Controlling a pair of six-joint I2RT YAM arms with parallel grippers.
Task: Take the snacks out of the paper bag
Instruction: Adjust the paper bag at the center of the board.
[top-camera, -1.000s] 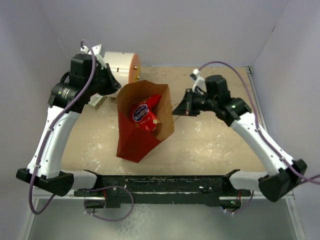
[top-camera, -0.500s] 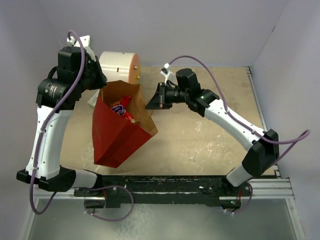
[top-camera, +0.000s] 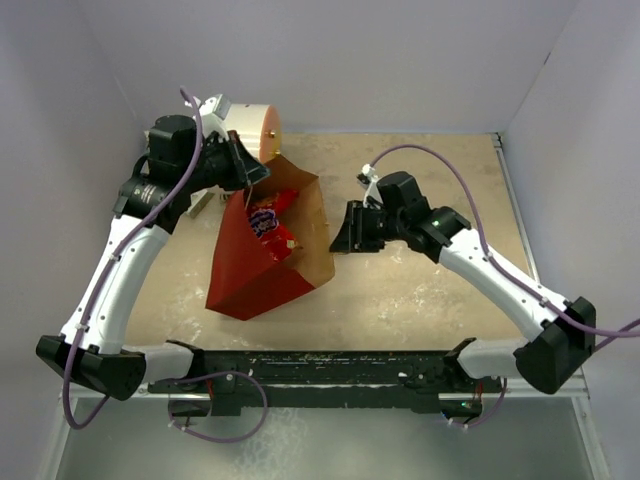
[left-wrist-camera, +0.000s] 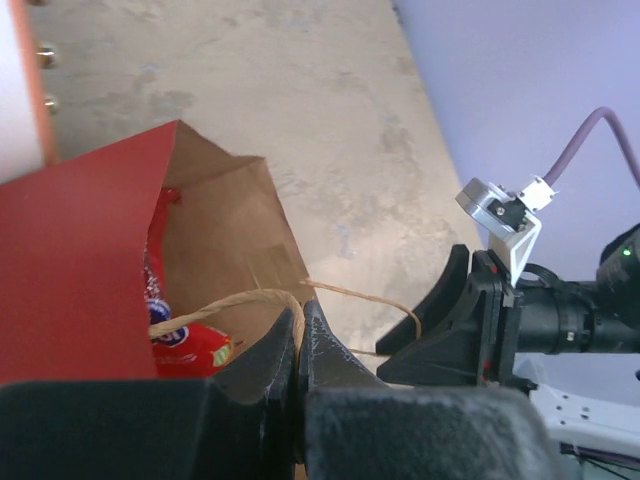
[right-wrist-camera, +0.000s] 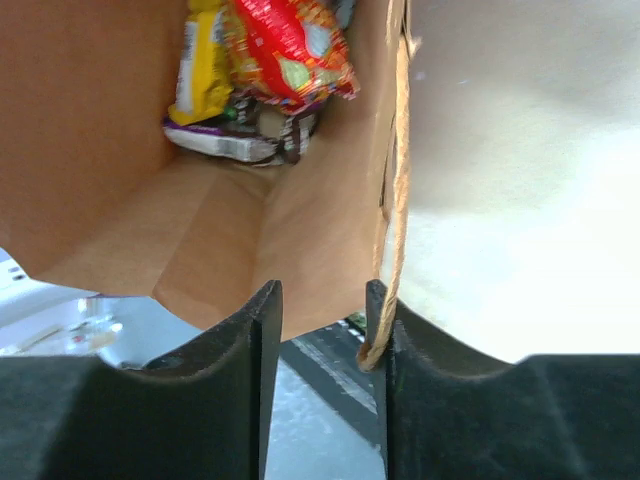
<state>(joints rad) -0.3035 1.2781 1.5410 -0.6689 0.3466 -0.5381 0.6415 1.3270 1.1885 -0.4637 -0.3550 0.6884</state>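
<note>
Snacks (right-wrist-camera: 262, 90): heaped at the bottom of the bag. The red packet (right-wrist-camera: 285, 40) lies on top, the yellow packet (right-wrist-camera: 198, 70) beside it, and a silver-grey one is partly under them.
Handling: probably light. Crinkly foil is slippery and the contents crush easily, so pinch a sealed edge or corner gently.
Paper bag (top-camera: 262, 275): red outside, kraft inside, tilted with its mouth toward the right arm. The thin walls would likely buckle if pushed.
Left gripper (left-wrist-camera: 300, 335): clamped tight on a cord handle (left-wrist-camera: 225, 305), holding up the far rim.
Right gripper (right-wrist-camera: 320, 300): jaws apart, straddling the bag's rim. Nothing is pinched, and the other cord runs along one finger.
Risk: it is a deep reach, and the cord may snag.
Behind: white-and-orange cylinder (top-camera: 255, 128) on the table (top-camera: 420, 290).
</note>
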